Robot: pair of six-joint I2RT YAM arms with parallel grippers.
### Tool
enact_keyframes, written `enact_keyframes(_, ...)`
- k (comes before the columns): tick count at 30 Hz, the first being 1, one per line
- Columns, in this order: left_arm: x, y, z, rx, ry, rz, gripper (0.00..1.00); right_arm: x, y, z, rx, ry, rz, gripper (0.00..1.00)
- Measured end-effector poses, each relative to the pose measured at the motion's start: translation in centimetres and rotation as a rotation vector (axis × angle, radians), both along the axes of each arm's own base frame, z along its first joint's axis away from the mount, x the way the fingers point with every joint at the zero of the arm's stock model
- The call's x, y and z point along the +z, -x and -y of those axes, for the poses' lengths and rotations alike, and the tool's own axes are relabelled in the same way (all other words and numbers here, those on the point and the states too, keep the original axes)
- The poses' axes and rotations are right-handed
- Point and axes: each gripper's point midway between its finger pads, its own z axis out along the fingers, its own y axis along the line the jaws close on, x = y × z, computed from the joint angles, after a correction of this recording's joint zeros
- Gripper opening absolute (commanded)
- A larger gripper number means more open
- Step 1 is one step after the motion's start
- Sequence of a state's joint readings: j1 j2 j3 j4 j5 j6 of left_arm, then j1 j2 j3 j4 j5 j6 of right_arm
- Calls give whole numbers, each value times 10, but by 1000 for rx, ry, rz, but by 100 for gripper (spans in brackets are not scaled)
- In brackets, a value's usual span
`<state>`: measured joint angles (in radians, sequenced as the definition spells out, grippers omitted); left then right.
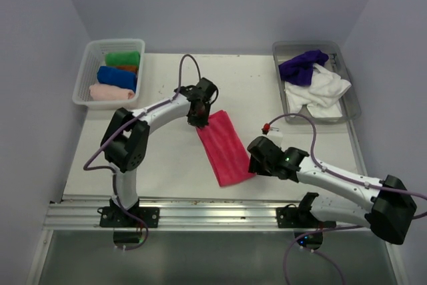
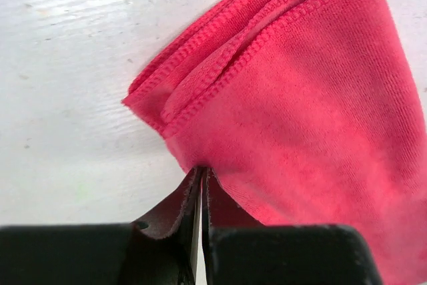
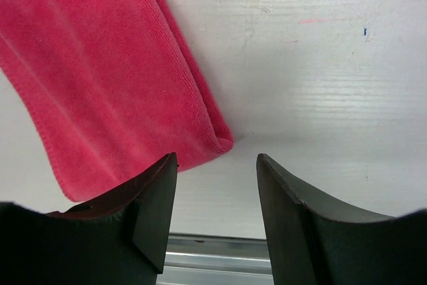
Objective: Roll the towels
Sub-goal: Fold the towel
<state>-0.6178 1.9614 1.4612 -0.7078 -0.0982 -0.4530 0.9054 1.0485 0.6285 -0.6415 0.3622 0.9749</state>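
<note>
White table top (image 1: 167, 165) with pale walls around it fills the top view. The hot pink towel (image 1: 225, 148) lies flat on it as a long folded strip between the two grippers. The left gripper (image 1: 200, 119) sits on the far corner of this strip, and the right gripper (image 1: 257, 165) is just beside its near corner. Well to the left of the left gripper stands a white basket (image 1: 85, 71) with four rolls: green towel (image 1: 123, 59), orange towel (image 1: 128, 69), blue towel (image 1: 117, 78), pale pink towel (image 1: 111, 92). Far beyond the right gripper, a grey tray (image 1: 351, 105) holds the purple towel (image 1: 301, 67) and the white towel (image 1: 321, 90), both crumpled and touching each other.

From the left wrist, the left gripper (image 2: 201, 178) has its fingers pressed together, with an edge of the hot pink towel (image 2: 313, 118) pinched between them. The cloth spreads ahead and to the right of the fingers, showing folded layers with stitched hems.

From the right wrist, the right gripper (image 3: 217, 165) has its jaws apart and holds nothing. A corner of the hot pink towel (image 3: 100, 78) lies just ahead of the gap, and the cloth spreads ahead and to the left. A metal rail (image 3: 213, 245) shows behind the fingers.
</note>
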Motion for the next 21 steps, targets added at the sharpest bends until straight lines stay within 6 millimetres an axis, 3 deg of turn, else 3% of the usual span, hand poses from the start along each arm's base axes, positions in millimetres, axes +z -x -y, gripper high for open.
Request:
enact_keyframes(6,43,4,-2,-1,61,74,7,-11,-20,-3,26,81,-54,52)
enact_keyframes(8,44,15,-2,-15,96,63,7,-13,-28,-3,24,82,-62,52)
enact_keyframes(16,-8,75,-1,-43,189,-134,7,-22,-33,-17,96,55,-91,50)
enact_keyframes(21,-28,72,9,-55,213,-162,6,-38,-33,-29,125,43,-134,49)
